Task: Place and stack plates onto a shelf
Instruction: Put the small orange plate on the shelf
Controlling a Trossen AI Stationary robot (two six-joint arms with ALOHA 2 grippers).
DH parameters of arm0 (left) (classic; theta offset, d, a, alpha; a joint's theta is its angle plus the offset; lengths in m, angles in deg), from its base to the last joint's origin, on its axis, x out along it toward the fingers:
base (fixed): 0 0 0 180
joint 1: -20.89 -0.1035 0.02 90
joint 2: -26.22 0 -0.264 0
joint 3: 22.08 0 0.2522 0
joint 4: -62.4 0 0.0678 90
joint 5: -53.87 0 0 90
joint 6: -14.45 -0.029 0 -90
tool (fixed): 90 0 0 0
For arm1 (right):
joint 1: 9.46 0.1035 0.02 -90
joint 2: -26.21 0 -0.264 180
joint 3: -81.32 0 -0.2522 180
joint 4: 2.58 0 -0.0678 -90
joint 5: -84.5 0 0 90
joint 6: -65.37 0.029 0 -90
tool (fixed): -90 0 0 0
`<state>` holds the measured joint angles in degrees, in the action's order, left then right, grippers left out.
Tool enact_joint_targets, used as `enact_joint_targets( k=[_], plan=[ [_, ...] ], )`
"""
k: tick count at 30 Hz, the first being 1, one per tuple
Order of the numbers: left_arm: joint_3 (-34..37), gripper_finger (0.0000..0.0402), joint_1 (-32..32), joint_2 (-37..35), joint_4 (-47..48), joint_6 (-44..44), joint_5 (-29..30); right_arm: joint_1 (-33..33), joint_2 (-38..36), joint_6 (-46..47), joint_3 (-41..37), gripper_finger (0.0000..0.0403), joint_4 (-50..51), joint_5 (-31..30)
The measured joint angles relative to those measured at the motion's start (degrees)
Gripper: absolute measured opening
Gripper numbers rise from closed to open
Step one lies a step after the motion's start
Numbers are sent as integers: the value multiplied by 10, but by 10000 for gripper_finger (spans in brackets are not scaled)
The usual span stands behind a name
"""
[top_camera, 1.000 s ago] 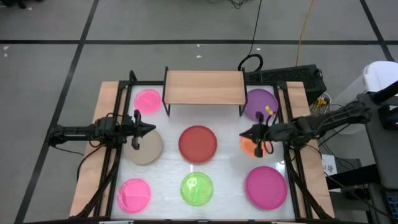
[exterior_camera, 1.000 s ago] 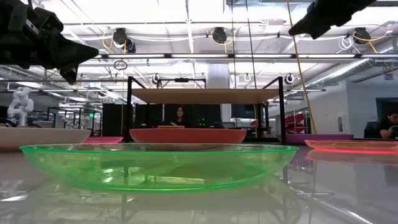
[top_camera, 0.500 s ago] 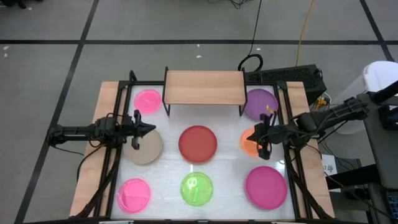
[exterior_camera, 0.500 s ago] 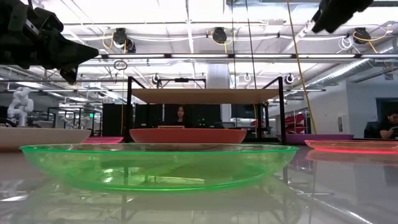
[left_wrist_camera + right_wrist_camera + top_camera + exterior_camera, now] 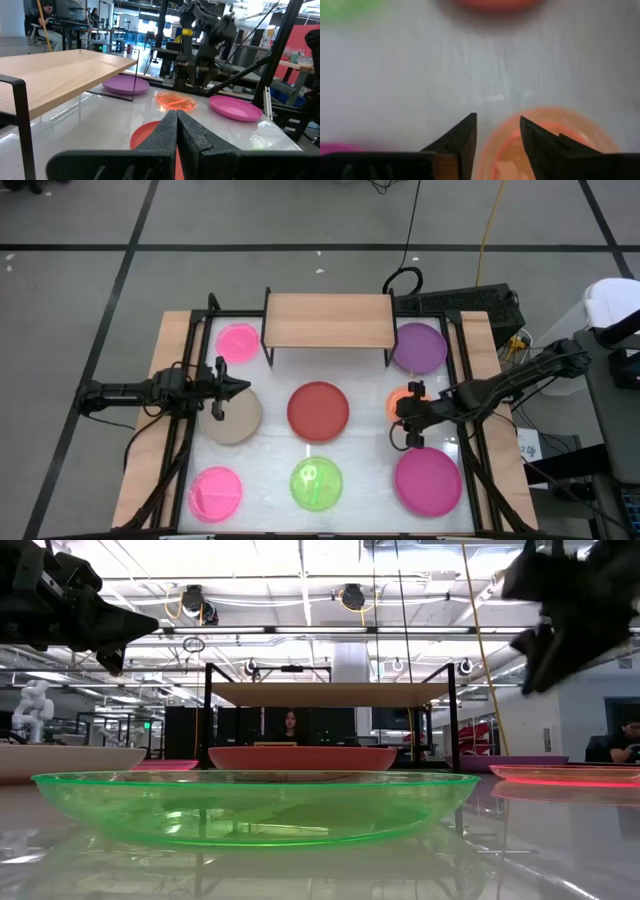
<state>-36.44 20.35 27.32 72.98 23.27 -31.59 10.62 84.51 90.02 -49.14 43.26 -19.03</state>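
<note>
Several round plates lie flat on the white table. The small orange plate (image 5: 408,401) is at the right, between the purple plate (image 5: 419,347) and the magenta plate (image 5: 428,478). The red plate (image 5: 318,410) is in the middle and the beige plate (image 5: 232,417) at the left. The wooden shelf (image 5: 328,320) stands on black legs at the far side, with nothing on it. My right gripper (image 5: 497,131) is open and points down above the orange plate's rim (image 5: 496,145), clear of it. My left gripper (image 5: 176,122) is shut and hovers level over the beige plate's far edge.
A green plate (image 5: 316,483) and a small pink plate (image 5: 215,492) lie near the front edge, and another small pink plate (image 5: 238,342) lies left of the shelf. Black frame rails (image 5: 190,380) run along both sides of the table. People sit in the room beyond the table.
My right gripper has drawn back a little toward the table's right edge. It has then tipped its fingers downward and come down toward the near edge, over the orange plate's near-left rim. No plate has moved.
</note>
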Motion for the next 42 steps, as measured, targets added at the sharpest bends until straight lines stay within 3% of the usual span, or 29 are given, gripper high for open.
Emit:
enact_joint_targets(
  k=[13, 26, 31, 38, 42],
  plan=[
    [0, 6, 0, 0, 0, 0, 0, -2, 101, 18, -33, 149, -39, 1],
    [0, 6, 0, 0, 0, 0, 0, -2, 143, 27, -33, 146, -47, 1],
    [0, 6, 0, 0, 0, 0, 0, -2, 148, 23, -33, 115, -43, 2],
    [0, 6, 0, 0, 0, 0, 0, -2, 149, 21, -33, 12, -40, 2],
    [0, 6, 0, 0, 0, 0, 0, -2, 141, 26, -33, 7, -40, 5]
  ],
)
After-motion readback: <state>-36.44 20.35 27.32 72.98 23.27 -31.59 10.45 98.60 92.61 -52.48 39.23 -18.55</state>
